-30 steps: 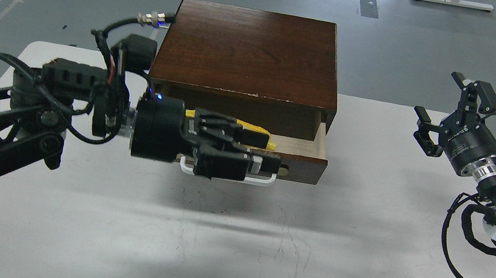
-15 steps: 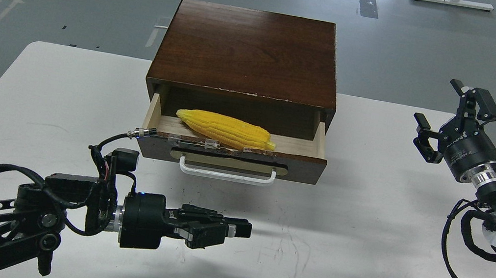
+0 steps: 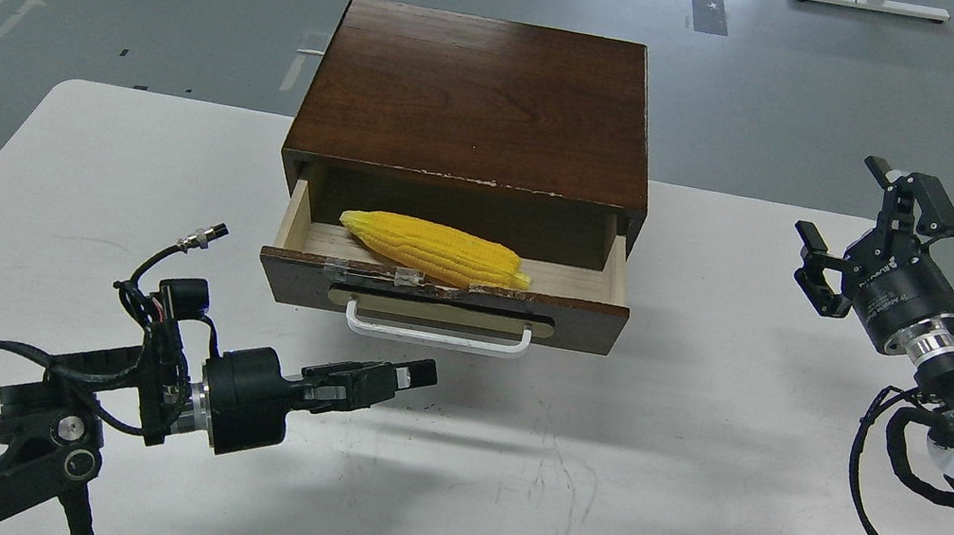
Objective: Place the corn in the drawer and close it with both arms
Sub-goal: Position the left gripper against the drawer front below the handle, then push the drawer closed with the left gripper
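Note:
The yellow corn [image 3: 434,250] lies lengthwise inside the open drawer [image 3: 584,318], just behind its chipped dark brown front, touched by no gripper. The white bar handle [image 3: 436,335] hangs on the front. My left gripper [image 3: 412,374] is held well above the table, just in front of and below the handle's left part, empty; its fingers overlap side-on, so I cannot tell their gap. My right gripper [image 3: 841,215] is open and empty, held above the table's right side, well apart from the drawer.
The drawer belongs to a dark wooden cabinet [image 3: 480,96] at the back middle of the white table [image 3: 643,485]. A loose cable plug [image 3: 199,238] sticks up from my left wrist. Grey floor lies beyond the table.
My left gripper let go of the corn, which now lies in the drawer, and drew back down in front of the handle. The right arm barely moved.

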Robot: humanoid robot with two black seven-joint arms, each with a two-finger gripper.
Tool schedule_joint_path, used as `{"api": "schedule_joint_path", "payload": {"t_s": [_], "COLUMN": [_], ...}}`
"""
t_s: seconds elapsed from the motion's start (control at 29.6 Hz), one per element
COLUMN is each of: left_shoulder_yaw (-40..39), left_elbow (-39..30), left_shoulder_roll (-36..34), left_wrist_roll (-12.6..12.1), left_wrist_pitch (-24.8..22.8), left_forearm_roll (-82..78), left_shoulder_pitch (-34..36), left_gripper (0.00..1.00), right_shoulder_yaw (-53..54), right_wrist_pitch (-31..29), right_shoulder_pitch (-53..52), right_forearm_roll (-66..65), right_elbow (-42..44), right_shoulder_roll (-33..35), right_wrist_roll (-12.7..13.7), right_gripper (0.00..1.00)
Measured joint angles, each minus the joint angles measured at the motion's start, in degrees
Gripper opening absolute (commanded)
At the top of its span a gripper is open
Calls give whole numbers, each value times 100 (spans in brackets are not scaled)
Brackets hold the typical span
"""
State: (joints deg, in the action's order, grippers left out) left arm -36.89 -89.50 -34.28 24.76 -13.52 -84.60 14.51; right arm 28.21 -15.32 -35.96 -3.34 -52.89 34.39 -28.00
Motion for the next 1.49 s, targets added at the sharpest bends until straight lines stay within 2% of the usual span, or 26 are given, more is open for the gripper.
{"api": "schedule_joint_path", "payload": {"t_s": [0.64,1.49], "left_shoulder_yaw": [-189,-318], "left_elbow": [386,921], "left_shoulder_roll": [189,223], "left_wrist_roll": [-15,-15], "left_wrist_pitch": [-8,-6], "left_forearm_roll": [6,-4], "left_shoulder_pitch": [14,452], "left_gripper": [0,0], "right_shoulder_yaw": [10,15], "right_wrist_pitch": [2,4], "right_shoulder_pitch": [2,28], "right_forearm_roll": [0,0], "right_elbow": [-2,-11], "right_shoulder_roll": [3,6], "right_wrist_roll": [0,0], "right_gripper": [100,100]}}
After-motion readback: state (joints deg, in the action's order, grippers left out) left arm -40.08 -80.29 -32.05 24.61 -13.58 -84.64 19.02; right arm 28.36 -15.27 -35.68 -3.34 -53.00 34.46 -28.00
